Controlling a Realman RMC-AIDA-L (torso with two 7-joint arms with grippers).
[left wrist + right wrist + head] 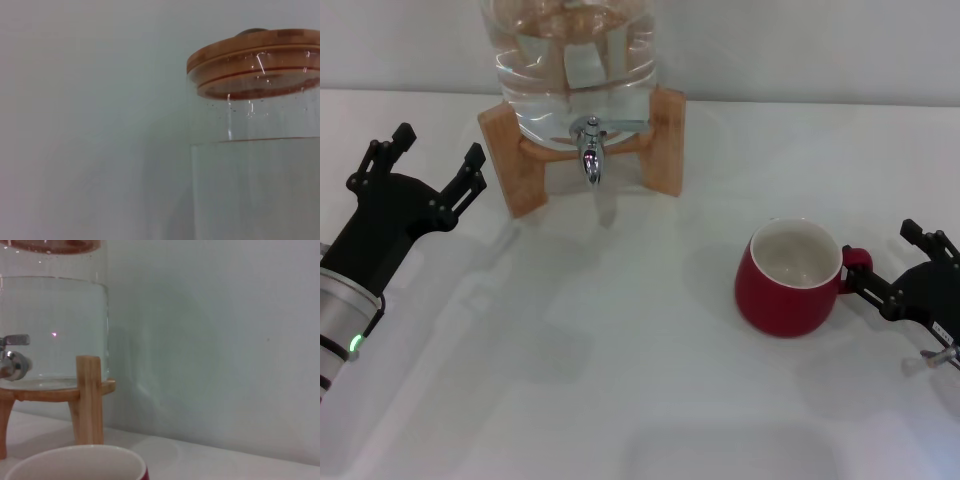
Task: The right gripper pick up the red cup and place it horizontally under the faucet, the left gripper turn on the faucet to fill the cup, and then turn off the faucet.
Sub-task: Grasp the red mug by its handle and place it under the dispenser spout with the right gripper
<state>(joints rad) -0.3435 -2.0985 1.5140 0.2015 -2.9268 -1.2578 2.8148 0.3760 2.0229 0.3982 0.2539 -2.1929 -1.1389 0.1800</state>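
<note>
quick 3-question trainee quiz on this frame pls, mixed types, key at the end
1. True or false: the red cup stands upright on the table, off to the right of the faucet, not under it.
2. Where is the right gripper relative to the cup? A) above its rim B) at its handle, one finger on each side C) far from it, parked
3. Fill in: the left gripper is open and sits beside the jug's wooden ____, touching nothing.

Key: 1 true; 2 B; 3 stand
</note>
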